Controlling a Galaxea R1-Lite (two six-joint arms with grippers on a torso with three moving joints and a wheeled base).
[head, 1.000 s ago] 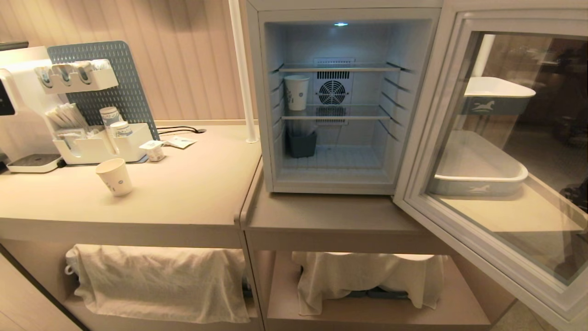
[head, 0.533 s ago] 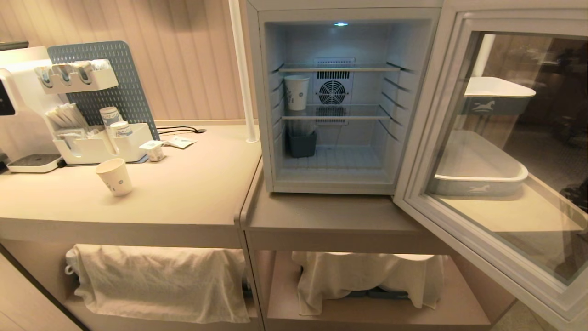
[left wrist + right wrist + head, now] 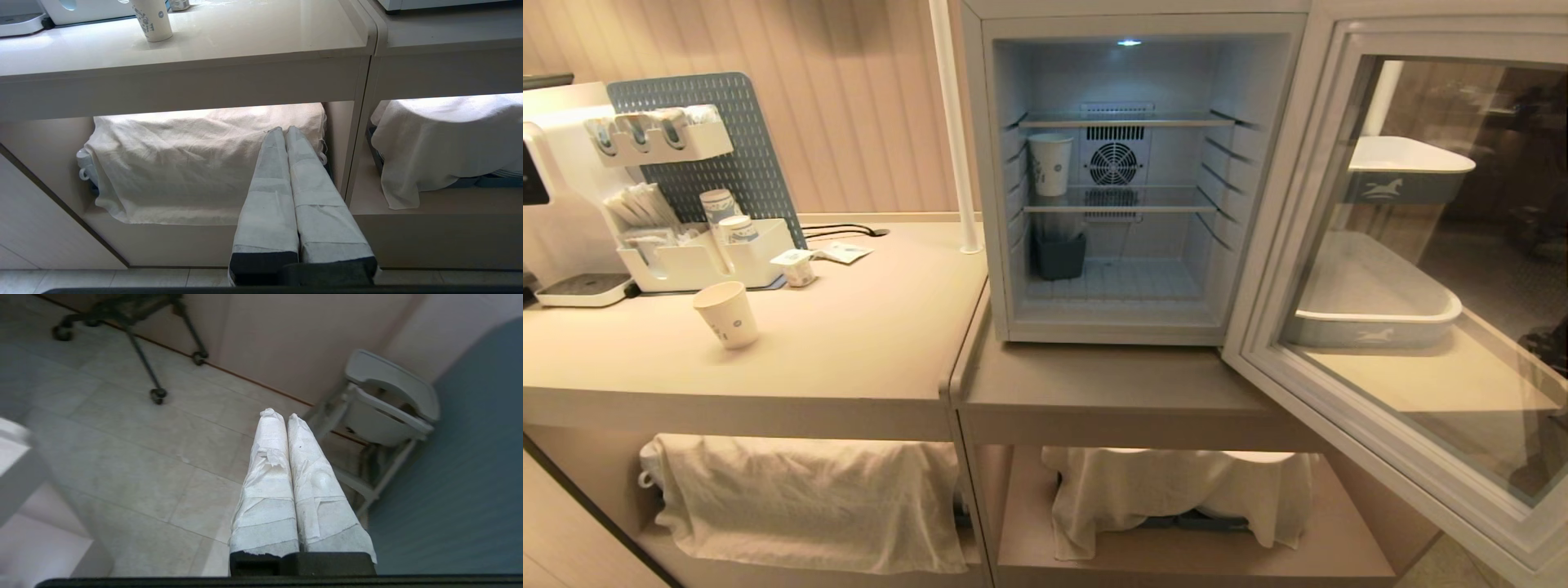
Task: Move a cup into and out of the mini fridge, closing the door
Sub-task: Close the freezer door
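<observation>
Nearest the robot, the left end effector hangs low in front of the open shelf under the surface, its taped fingers pressed together on nothing, pointing at the white cloth draped there. The right end effector is out to the side of the work, over tiled floor, aimed toward a white plastic stand; its fingers are likewise pressed together and empty. Neither arm shows in the head view.

Further in, on the beige surface, one white paper cup stands upright, well apart from the fridge and just in front of the white organiser tray.

Beyond that, the mini fridge stands with its door swung wide to the robot's right. A second paper cup sits upright on the middle wire shelf, at its left side beside the round rear fan.

Judged from this, a cup is already inside and the door has not been closed, so the door step is still to be done. The right arm would need to get behind the door's outer face and push it round toward the frame, keeping clear of the glass.
</observation>
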